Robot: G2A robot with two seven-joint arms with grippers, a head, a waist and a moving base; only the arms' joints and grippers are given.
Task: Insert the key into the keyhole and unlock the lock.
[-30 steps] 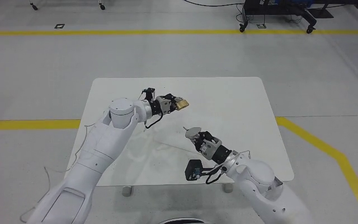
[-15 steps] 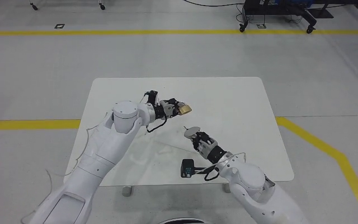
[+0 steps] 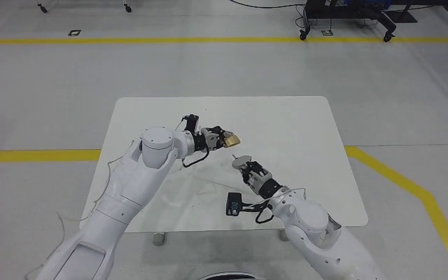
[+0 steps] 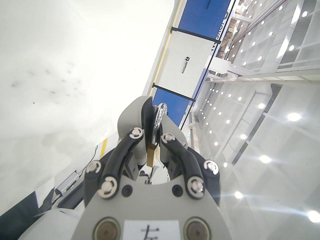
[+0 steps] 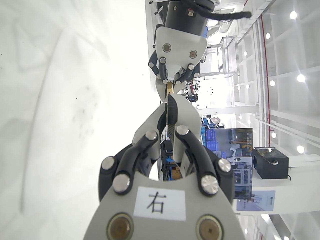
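My left jaws clamp the small brass padlock above the white worktop, my right jaws pinch the thin silver key just short of it, and I fear a tilted key skidding off the keyhole or twisting loose

The small brass padlock sits in the left gripper, above the middle of the white rectangular table. The right gripper, holding the thin metal key, is near it, closer to the robot.
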